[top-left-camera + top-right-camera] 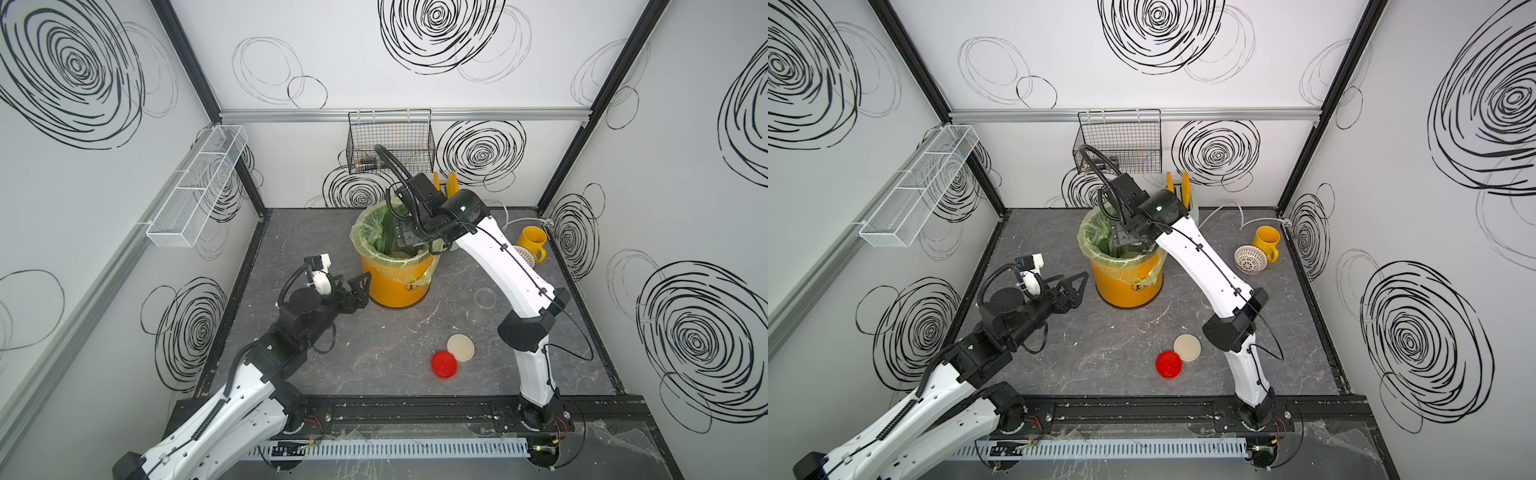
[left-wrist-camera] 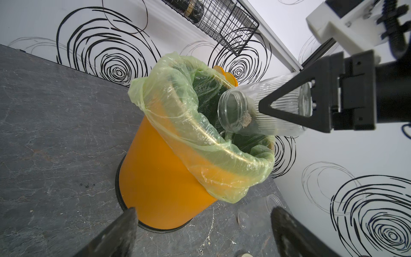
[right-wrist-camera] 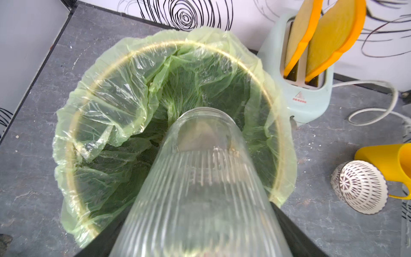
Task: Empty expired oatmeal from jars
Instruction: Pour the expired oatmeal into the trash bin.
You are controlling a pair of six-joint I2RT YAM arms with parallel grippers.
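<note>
- Grey bench (image 1: 374,353): right gripper (image 3: 200,211) pinches jar (image 2: 244,93) tilted over bin (image 2: 160,178), last oatmeal (image 2: 246,118) clinging.
- Left gripper (image 1: 364,291) spread, empty.
- Next, likely: a shake, then set down.

I see one clear ribbed jar (image 2: 264,128) tilted mouth-down over the far orange bucket (image 2: 160,178), a small clump of oatmeal (image 2: 246,116) clinging inside its mouth. The second jar (image 1: 484,300), clear and lidless, sits on the surface (image 1: 374,353) to the right.
</note>
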